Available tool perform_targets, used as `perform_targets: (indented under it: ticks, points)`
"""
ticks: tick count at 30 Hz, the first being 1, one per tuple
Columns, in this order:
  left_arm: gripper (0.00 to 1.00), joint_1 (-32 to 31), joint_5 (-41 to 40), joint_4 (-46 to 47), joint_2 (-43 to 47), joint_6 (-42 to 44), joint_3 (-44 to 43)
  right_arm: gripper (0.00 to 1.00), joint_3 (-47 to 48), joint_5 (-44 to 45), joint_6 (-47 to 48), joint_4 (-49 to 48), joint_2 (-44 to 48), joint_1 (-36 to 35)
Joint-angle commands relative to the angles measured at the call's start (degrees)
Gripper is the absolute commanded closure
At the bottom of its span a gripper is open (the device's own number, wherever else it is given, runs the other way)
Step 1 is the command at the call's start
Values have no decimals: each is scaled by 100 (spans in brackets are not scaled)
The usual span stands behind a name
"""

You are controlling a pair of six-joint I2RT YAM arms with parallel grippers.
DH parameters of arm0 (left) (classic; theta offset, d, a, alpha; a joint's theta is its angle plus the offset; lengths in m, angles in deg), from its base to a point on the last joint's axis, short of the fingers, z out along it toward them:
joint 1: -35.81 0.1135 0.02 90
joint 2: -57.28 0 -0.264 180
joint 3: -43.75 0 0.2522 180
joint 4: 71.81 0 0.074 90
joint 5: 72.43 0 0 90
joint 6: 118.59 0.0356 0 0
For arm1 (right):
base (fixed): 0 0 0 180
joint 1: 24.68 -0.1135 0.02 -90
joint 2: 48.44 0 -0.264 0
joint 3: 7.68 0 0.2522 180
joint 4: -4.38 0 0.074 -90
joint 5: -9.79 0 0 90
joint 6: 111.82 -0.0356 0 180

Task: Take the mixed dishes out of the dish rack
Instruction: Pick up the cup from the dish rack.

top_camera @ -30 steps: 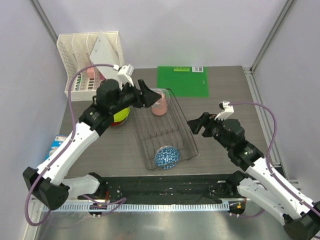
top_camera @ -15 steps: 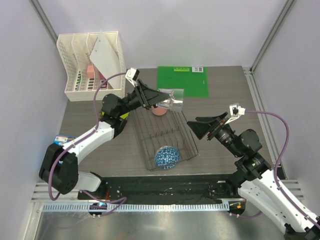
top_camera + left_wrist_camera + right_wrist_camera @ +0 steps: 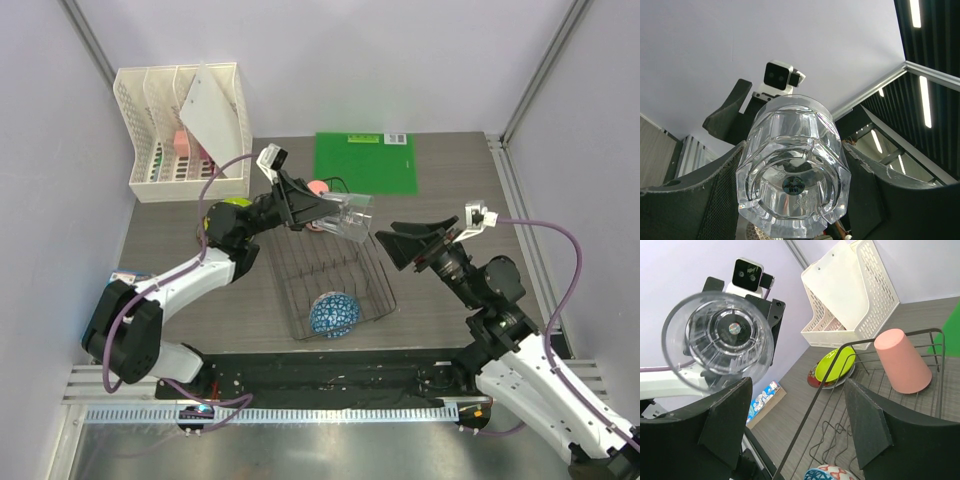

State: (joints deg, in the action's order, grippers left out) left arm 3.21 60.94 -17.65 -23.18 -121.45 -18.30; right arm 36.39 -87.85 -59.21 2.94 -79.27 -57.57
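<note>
My left gripper (image 3: pixel 343 214) is shut on the clear glass tumbler (image 3: pixel 356 219) and holds it on its side in the air above the dark wire dish rack (image 3: pixel 380 290). In the left wrist view the tumbler's base (image 3: pixel 792 187) fills the space between the fingers (image 3: pixel 690 200). My right gripper (image 3: pixel 392 243) is open and empty, facing the tumbler's mouth (image 3: pixel 720 337) a little apart. The salmon-pink cup (image 3: pixel 902 360) stands upside down at the rack's far end. The blue-and-white bowl (image 3: pixel 334 313) lies at the near end. The yellow-green plate (image 3: pixel 835 365) lies on the dark red plate (image 3: pixel 815 381) left of the rack.
A white lattice organizer (image 3: pixel 180 120) stands at the back left. A green mat (image 3: pixel 365 160) lies behind the rack. A small blue box (image 3: pixel 120 280) lies at the table's left edge. Purple walls close the back and sides.
My left gripper has lifted the tumbler out of the rack's far end and carried it right toward my right gripper. The right gripper has risen and turned to face it.
</note>
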Motion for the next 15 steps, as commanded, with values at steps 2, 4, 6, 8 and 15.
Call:
perform_targets:
  ticks: [2,4,6,8,15]
  points:
    - [100,-106,83,494,66,-31,162,21,318,-53,-49,-817,-484,1]
    - [100,-132,57,494,49,-22,232,22,414,-158,-111,-1054,-678,1]
    - [100,-159,57,503,-4,-4,285,25,494,-369,-198,-1265,-1020,10]
    - [100,-220,57,512,-39,22,312,40,616,-579,-225,-1345,-1380,1]
    - [100,-256,101,520,-136,101,391,95,828,-801,-226,-942,-1725,1]
